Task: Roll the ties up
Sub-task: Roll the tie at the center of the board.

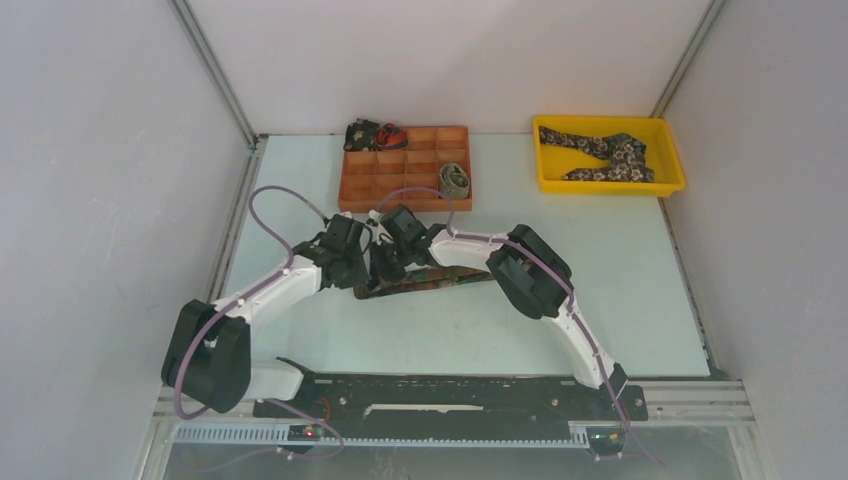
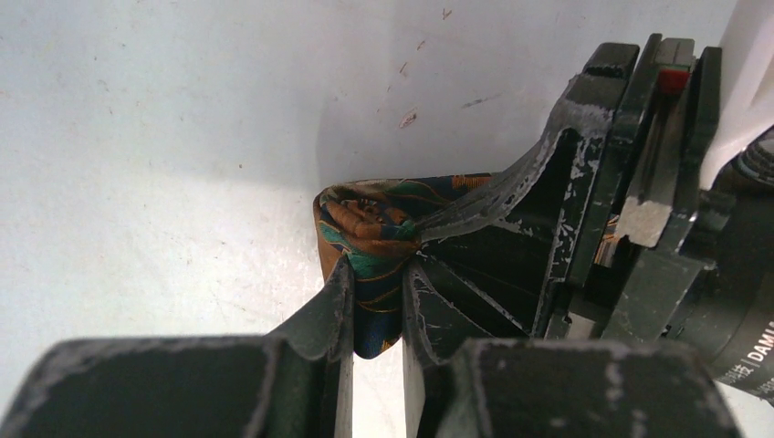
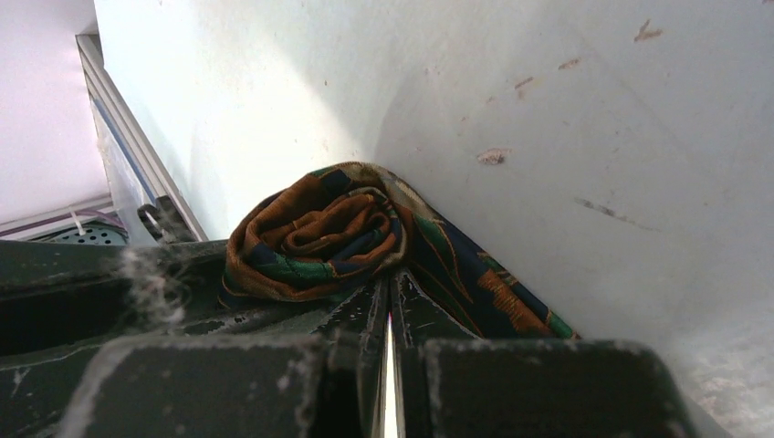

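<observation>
Left fingers (image 2: pixel 334 306), parted only narrowly, pinch the started coil of a soft fabric tie patterned in dark blue, rust and green (image 2: pixel 370 233). The right fingers (image 3: pixel 360 315) are pressed together at the coil's edge; whether they catch any cloth I cannot tell. Light, limp and probably slippery, the tie is best held at the coil itself. It lies on the pale counter (image 1: pixel 450 335) just in front of the orange compartment box (image 1: pixel 400 207). That box carries three rolled ties: an olive coil (image 1: pixel 455 180), and a dark coil (image 1: pixel 362 133) and a red one at its far left corner. To the right of the box, a yellow plastic tray (image 1: pixel 610 187) holds loose floral ties (image 1: pixel 605 155), whose number is unclear.

We see the tie (image 3: pixel 319 233) as smooth woven cloth with a faint sheen. At the tie, the left gripper (image 2: pixel 376 274) and right gripper (image 3: pixel 388 287) look like matt black plastic, scuffed whitish. Under it the table (image 2: pixel 164 137) is matt, lightly scratched.
</observation>
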